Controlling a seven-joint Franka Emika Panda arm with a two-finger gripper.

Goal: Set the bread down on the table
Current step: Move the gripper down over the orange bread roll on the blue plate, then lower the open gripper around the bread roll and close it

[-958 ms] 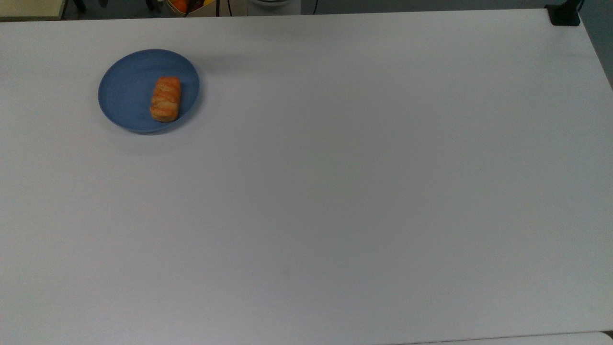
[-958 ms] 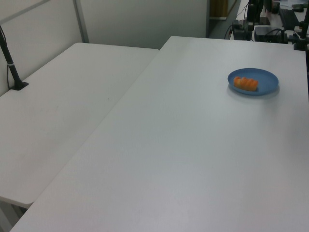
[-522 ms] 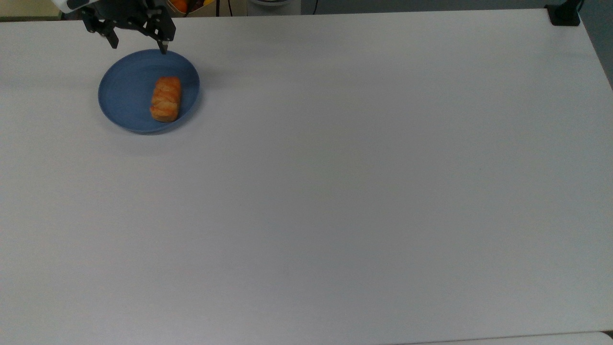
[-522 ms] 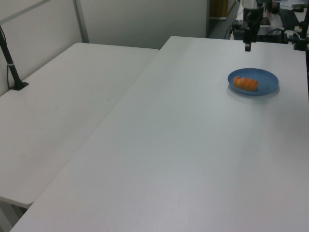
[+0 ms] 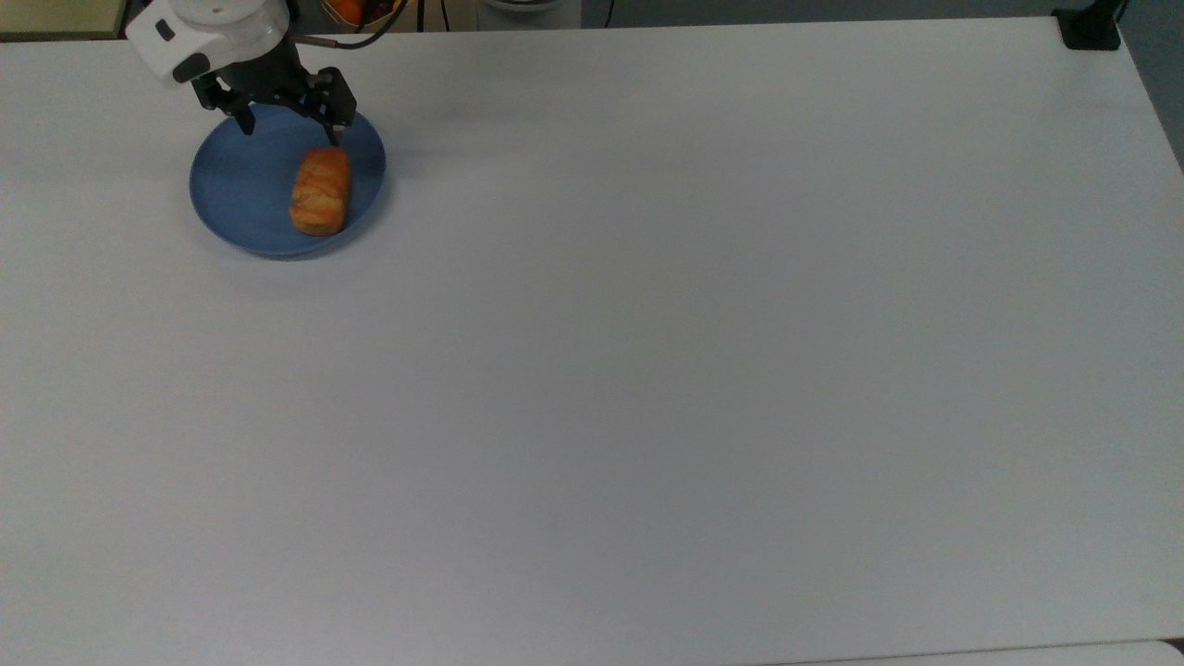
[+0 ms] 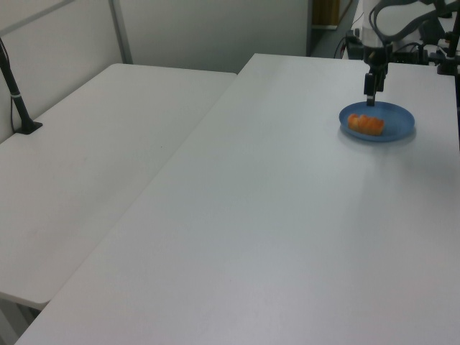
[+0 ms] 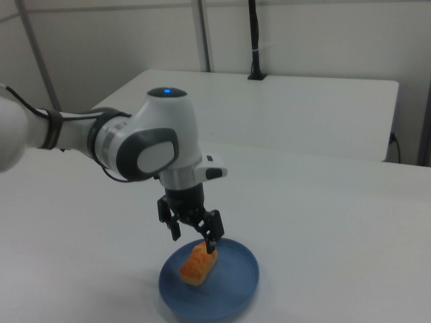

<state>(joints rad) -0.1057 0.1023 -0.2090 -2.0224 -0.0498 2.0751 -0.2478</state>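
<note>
- White table (image 5: 647, 370) ran bare apart from a blue plate (image 5: 231, 199) toward the top view's upper left.
- Bread (image 5: 320, 191) lay on the plate, not yet lifted.
- Gripper (image 5: 289, 129) hovered over the plate's far edge, fingers apart, empty.
- Step judged: approach. Next move calls for straddling the bread, then descending and closing.

A round blue plate (image 5: 242, 194) sits at the top view's far left. A black pole (image 7: 254, 40) stands on a second white table (image 6: 86, 165).
</note>
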